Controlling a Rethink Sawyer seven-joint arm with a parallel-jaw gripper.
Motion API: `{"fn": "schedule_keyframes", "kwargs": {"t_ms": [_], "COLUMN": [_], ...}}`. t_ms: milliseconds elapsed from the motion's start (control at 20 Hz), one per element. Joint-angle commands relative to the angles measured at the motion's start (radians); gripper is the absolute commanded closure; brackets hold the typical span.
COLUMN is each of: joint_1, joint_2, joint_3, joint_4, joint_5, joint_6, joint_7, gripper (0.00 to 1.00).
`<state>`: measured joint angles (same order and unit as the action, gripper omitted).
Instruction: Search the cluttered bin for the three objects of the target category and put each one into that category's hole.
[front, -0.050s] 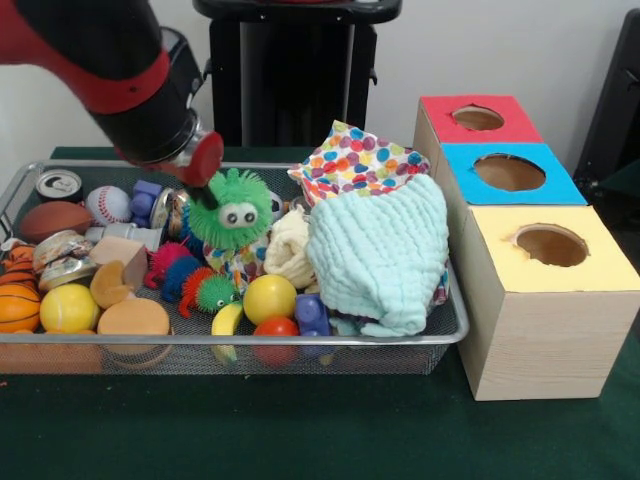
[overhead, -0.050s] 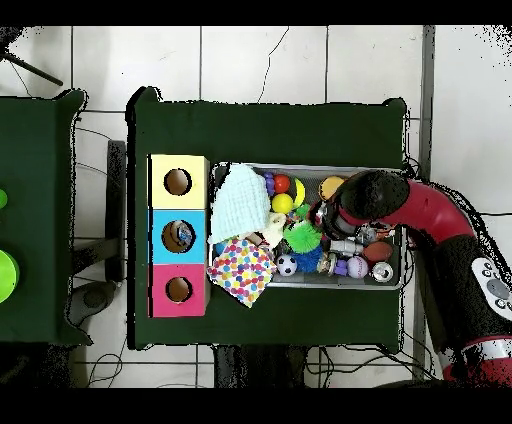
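Note:
A wire mesh bin (front, -0.050s: 300, 341) holds a jumble of toys. A green fuzzy toy with googly eyes (front, -0.050s: 233, 208) sits high over the pile near the bin's middle. My gripper (front, -0.050s: 206, 192) comes down from the upper left and is shut on the toy's left side. In the overhead view the gripper (overhead, -0.050s: 321, 215) is just beside the green toy (overhead, -0.050s: 301, 237). To the right of the bin stand three boxes with round holes: red (front, -0.050s: 500, 128), blue (front, -0.050s: 548, 188) and yellow (front, -0.050s: 600, 265).
A pale blue cloth (front, -0.050s: 380, 250) and a polka-dot cloth (front, -0.050s: 355, 160) cover the bin's right half. Balls lie around: a baseball (front, -0.050s: 108, 204), a football (front, -0.050s: 55, 218), a yellow ball (front, -0.050s: 269, 297), a red ball (front, -0.050s: 276, 328). Smaller fuzzy toys (front, -0.050s: 215, 292) lie below the gripper.

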<state>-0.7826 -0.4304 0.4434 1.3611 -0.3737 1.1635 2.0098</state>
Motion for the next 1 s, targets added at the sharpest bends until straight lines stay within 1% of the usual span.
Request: {"fn": "schedule_keyframes", "kwargs": {"t_ms": [50,150,200,450,550,650,850,1000], "joint_1": [-0.005,-0.006,-0.010,-0.004,-0.006,-0.010,-0.020,-0.027], "joint_2": [0.105,0.108,0.100,0.109,0.100,0.067,-0.039,-0.087], "joint_3": [0.094,0.094,0.094,0.092,0.088,0.082,0.070,0.068], "joint_4": [-0.194,-0.199,-0.187,-0.263,-0.266,-0.242,-0.171,-0.140], "joint_5": [-0.081,-0.083,-0.083,-0.102,-0.105,-0.096,-0.075,-0.072], "joint_6": [0.123,0.129,0.129,0.232,0.257,0.292,0.343,0.365], "joint_7": [-0.418,-0.431,-0.439,-0.518,-0.529,-0.522,-0.490,-0.480], "gripper": [1.00,1.00,1.00,1.00,1.00,1.00,1.00,1.00]}}
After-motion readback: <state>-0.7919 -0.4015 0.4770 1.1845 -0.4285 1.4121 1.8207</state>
